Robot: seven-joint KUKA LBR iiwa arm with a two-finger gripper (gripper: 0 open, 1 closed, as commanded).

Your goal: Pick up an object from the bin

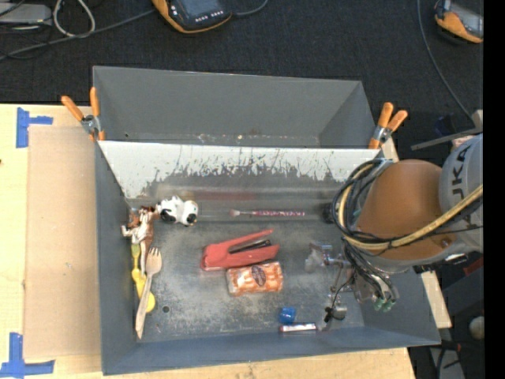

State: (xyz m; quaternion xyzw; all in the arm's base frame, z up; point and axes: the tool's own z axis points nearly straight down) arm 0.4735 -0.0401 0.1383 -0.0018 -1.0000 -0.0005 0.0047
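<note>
The gripper [335,311] hangs low in the bin's [237,125] front right corner, under the orange wrist cover and its cables. Whether its jaws are spread or pressed together cannot be told, and nothing shows between them. Nearest to it, just to its left by the front wall, lies a small silver tube with a red end [298,328], and beside that a small blue cap [287,315]. Farther left, mid-floor, sits an orange patterned packet [254,278] with a red stapler [241,251] just behind it. A thin pink stick [268,212] lies along the back wall. At the left side are a black-and-white toy cow [178,210] and a wooden fork [148,287].
</note>
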